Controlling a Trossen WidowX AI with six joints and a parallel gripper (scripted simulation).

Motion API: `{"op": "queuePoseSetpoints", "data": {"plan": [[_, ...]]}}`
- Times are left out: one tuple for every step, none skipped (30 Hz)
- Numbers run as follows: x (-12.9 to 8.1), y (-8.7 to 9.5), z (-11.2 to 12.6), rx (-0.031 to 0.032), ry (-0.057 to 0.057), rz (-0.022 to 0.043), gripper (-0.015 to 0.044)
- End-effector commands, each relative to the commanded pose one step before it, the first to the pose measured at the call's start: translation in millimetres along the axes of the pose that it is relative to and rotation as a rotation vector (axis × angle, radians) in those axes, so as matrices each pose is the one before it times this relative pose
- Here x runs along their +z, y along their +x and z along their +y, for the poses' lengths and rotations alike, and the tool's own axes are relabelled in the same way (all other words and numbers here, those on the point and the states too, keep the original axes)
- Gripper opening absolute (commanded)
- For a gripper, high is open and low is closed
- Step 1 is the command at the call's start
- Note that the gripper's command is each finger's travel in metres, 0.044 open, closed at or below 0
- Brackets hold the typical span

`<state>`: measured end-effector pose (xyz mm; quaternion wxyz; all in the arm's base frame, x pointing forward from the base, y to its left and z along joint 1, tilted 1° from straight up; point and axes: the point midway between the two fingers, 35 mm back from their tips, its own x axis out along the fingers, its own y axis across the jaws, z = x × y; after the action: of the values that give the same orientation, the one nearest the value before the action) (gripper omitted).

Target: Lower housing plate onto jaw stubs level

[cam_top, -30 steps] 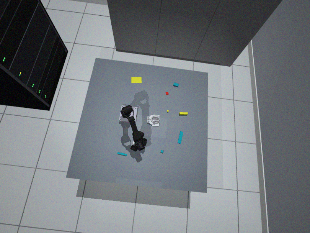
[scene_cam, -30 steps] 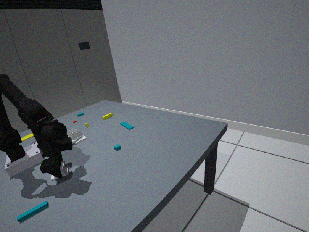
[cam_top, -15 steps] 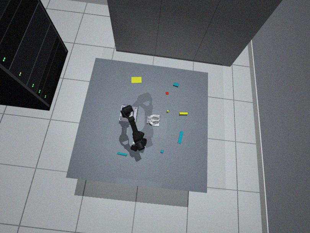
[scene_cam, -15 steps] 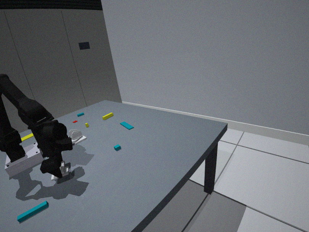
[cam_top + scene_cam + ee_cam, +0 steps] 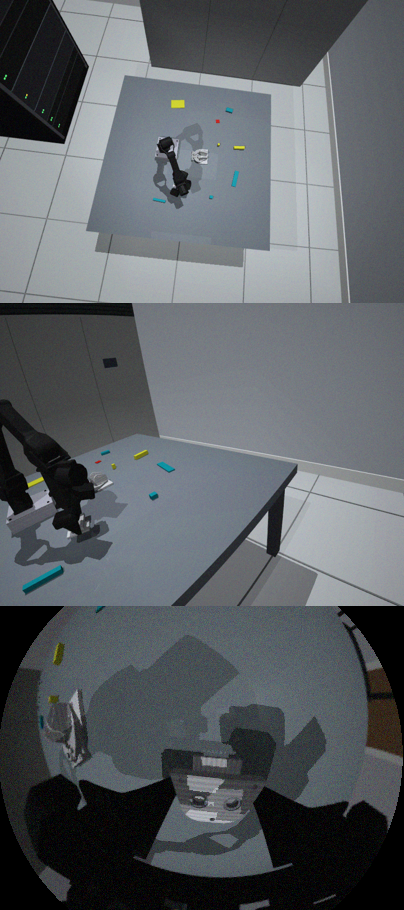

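in the exterior view, a long teal bar (image 5: 159,200) (image 5: 43,579) lay lower left on the grey bench (image 5: 136,97) (image 5: 212,498) (image 5: 300,656); beyond it, left of centre, the jaws were clamped on the pale two-holed housing plate (image 5: 85,523) (image 5: 215,787), well apart from the white base assembly (image 5: 204,161) (image 5: 106,484) (image 5: 77,737) farther back.

Jaw assembly (image 5: 195,160) (image 5: 106,485) (image 5: 75,737) beside the arm's reach
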<state>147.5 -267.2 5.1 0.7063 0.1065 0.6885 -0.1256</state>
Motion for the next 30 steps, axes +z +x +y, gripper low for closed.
{"op": "queuePoseSetpoints", "data": {"plan": [[0.0,-0.01,0.0,0.00001,0.0,-0.00001,0.0351],[0.0,0.0,0.0,0.0,0.0,0.0,0.0351],[0.0,0.0,0.0,0.0,0.0,0.0,0.0351],[0.0,0.0,0.0,0.0,0.0,0.0,0.0351],[0.05,-0.5,-0.05,0.00001,0.0,-0.00002,0.0351],[0.16,-1.49,-0.14,0.00003,-0.0001,-0.00006,0.0351],[0.25,-2.49,-0.22,0.00005,-0.0001,-0.00009,0.0351],[0.28,-3.08,-0.24,0.00007,-0.0002,-0.00011,0.0351],[0.26,-3.09,-0.22,0.00007,-0.0002,-0.00011,0.0351],[0.23,-3.11,-0.19,0.00007,-0.0002,-0.00011,0.0351],[0.2,-3.12,-0.17,0.00007,-0.0002,-0.00011,0.0351],[0.17,-3.13,-0.14,0.00008,-0.0002,-0.0001,0.0351],[0.15,-3.14,-0.11,0.00008,-0.0002,-0.0001,0.0351],[0.12,-3.15,-0.09,0.00008,-0.0002,-0.0001,0.0351],[0.09,-3.16,-0.06,0.00008,-0.0002,-0.0001,0.0351],[0.06,-3.17,-0.04,0.00009,-0.0002,-0.00009,0.0351],[0.03,-3.18,-0.01,0.00009,-0.0002,-0.00009,0.0351],[0.0,-3.19,0.02,0.00009,-0.0002,-0.00009,0.0351],[-0.02,-3.2,0.04,0.00009,-0.0002,-0.00008,0.0351],[-0.05,-3.21,0.07,0.0001,-0.0002,-0.00008,0.0351],[-0.08,-3.22,0.1,0.0001,-0.0002,-0.00008,0.0351],[-0.11,-3.23,0.12,0.0001,-0.0002,-0.00008,0.0351],[-0.14,-3.23,0.15,0.0001,-0.0002,-0.00007,0.0351],[-0.17,-3.24,0.18,0.0001,-0.0002,-0.00007,0.0351],[-0.2,-3.24,0.21,0.00011,-0.0002,-0.00007,0.0351],[-0.22,-3.25,0.23,0.00011,-0.0002,-0.00007,0.0351],[-0.25,-3.25,0.26,0.00011,-0.0002,-0.00006,0.0351],[-0.23,-2.66,0.23,0.00009,-0.0001,-0.00005,0.0351],[-0.15,-1.6,0.15,0.00006,-0.0001,-0.00003,0.0351],[-0.05,-0.53,0.05,0.00002,0.0,-0.00001,0.0351]]}}
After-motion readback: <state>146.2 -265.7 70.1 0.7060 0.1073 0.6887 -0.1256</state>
